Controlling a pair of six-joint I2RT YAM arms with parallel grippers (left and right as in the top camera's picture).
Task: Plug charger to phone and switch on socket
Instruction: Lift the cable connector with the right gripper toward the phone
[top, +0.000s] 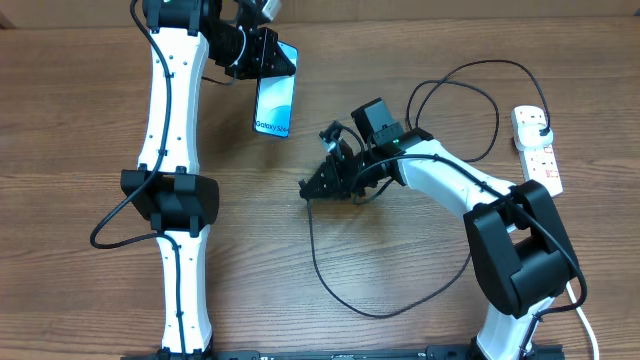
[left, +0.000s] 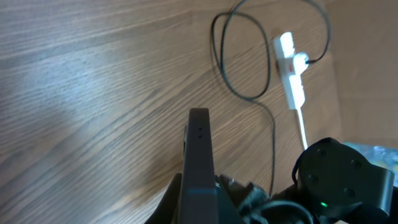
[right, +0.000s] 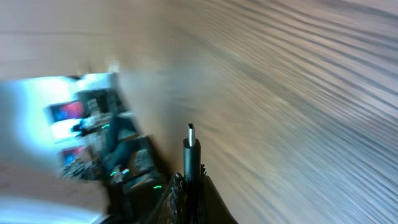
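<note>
While neither half of the job looks finished, both arms are set up for the first one. At the far left the left gripper is closed on the far end of the phone, whose lit blue screen faces up and to the right. The left wrist view shows the phone edge-on, pinched between the fingers, with the table well below it. Its near end is clear of the wood. Toward the middle, the right gripper is clamped on the charger just behind its connector tip, which stands bare and points left toward the phone, near it but clearly apart. So the connector is not yet in the phone's port. From there the black cable loops over the table to the right, where its plug already sits in the far outlet of the socket at the right edge. The socket's red switch marks are too small to read, so I cannot tell on from off. As I judge it, inserting the tip and pressing the switch remain.
</note>
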